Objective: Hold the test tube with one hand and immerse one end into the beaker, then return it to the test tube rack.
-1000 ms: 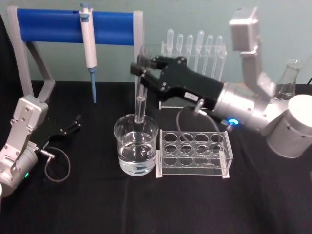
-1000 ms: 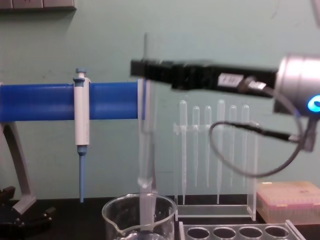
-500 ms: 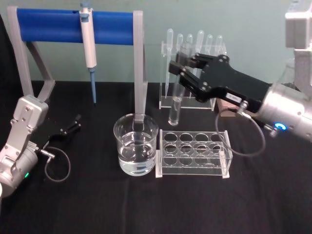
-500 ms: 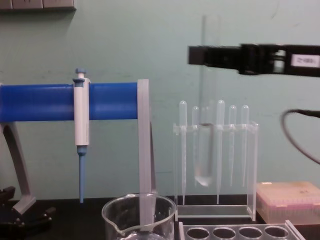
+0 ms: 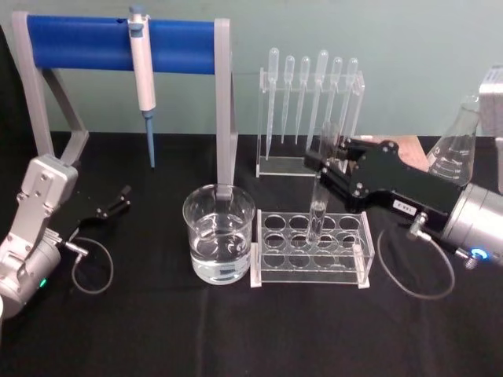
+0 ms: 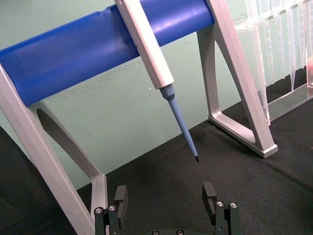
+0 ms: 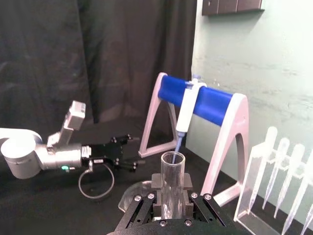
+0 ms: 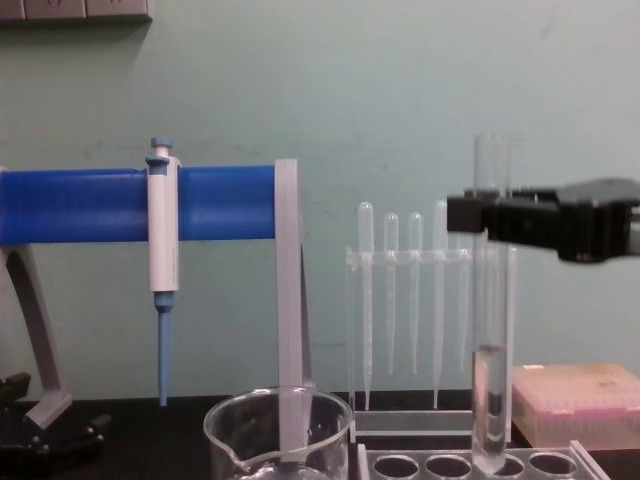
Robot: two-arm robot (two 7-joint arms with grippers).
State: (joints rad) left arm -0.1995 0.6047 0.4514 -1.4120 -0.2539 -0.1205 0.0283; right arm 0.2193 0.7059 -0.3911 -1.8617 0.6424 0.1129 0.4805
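tube (image 5: 320, 196) 1, in right gripper (image 5: 328, 168) | beaker (image 5: 220, 233) 1 | pipettes (image 5: 310, 98) 6

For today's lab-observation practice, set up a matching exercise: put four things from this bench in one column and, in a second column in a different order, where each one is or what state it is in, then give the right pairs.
Column 1
1. test tube
2. beaker
3. micropipette
4. left gripper

Column 2
A. hangs on the blue bar of the stand
B. stands left of the clear rack, partly filled with clear liquid
C. open, resting low on the black table
D. held upright by the right gripper, bottom end at a hole of the clear rack

Pairs: 1-D, 2-B, 3-A, 4-C
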